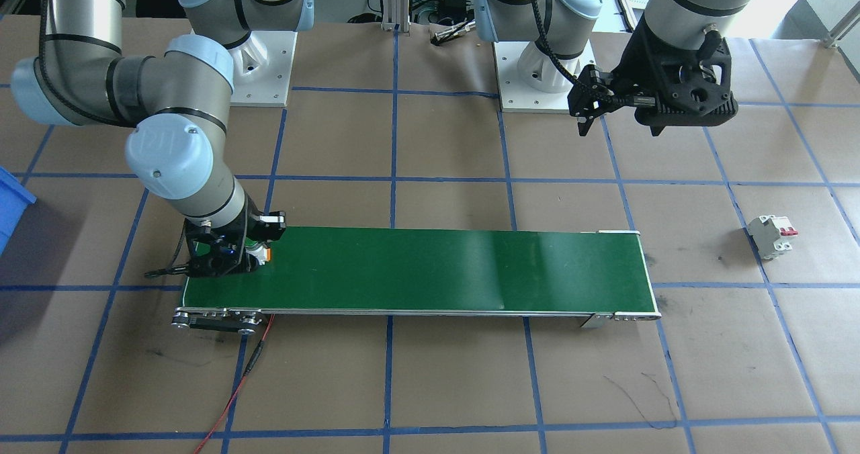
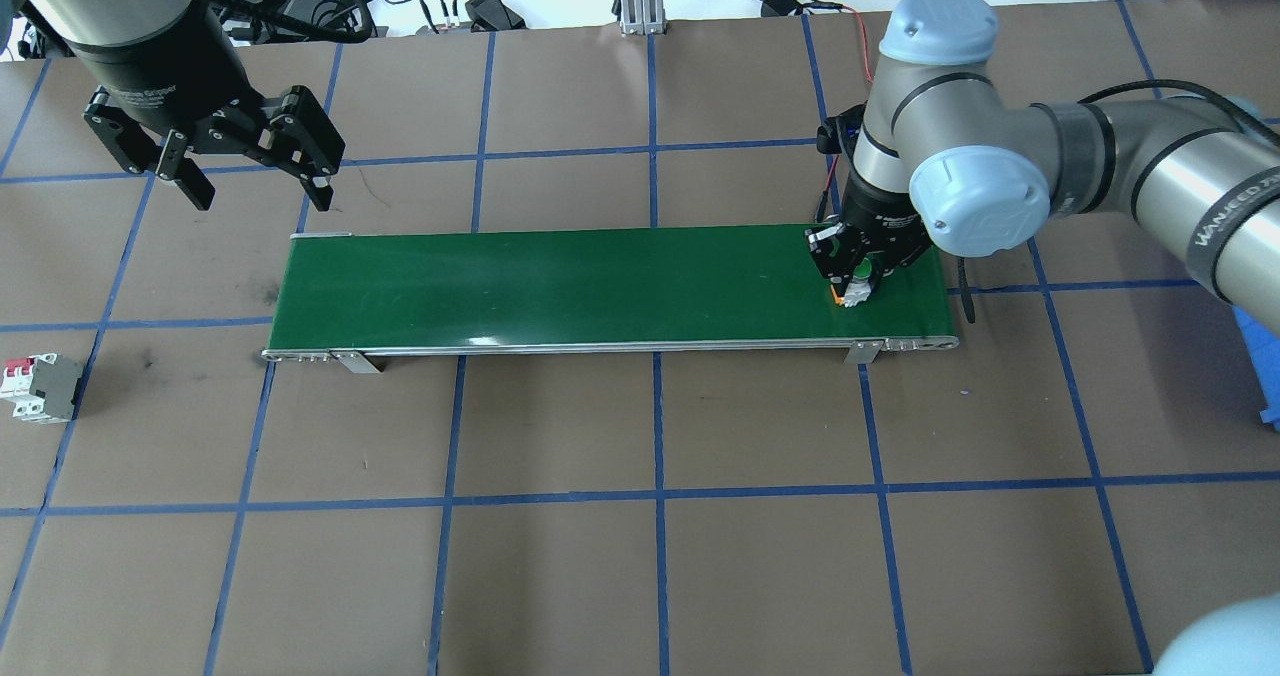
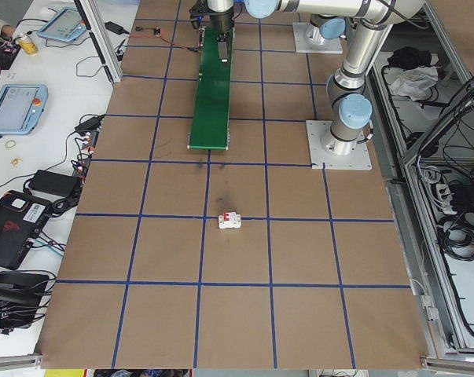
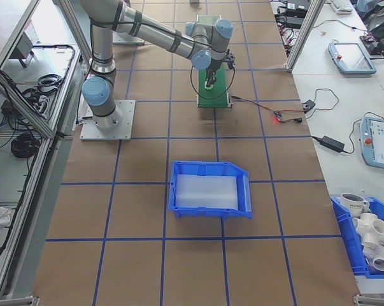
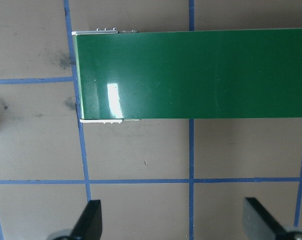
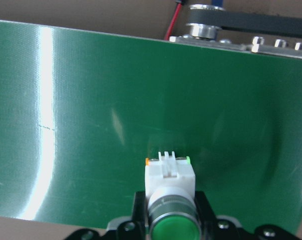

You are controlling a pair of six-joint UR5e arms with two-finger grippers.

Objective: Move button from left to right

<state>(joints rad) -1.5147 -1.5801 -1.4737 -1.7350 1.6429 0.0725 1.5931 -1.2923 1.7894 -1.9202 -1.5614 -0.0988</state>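
The button (image 6: 171,175), a green cap on a white boxy base, lies near the right end of the green conveyor belt (image 2: 560,281). My right gripper (image 2: 850,281) is shut on the button (image 2: 855,288), its fingers (image 6: 138,202) flanking the metal collar. Whether the base touches the belt I cannot tell. From the front, the right gripper (image 1: 250,252) and the button (image 1: 261,252) are at the belt's left end. My left gripper (image 2: 260,194) hangs open and empty beyond the belt's other end; its fingertips (image 5: 90,220) stand wide apart over bare table.
A white circuit breaker (image 2: 40,388) with red levers lies on the brown table off the belt's left end. A blue bin (image 4: 211,189) sits on the robot's right side. A red wire (image 1: 235,387) runs from the belt's motor end. Blue tape lines grid the table.
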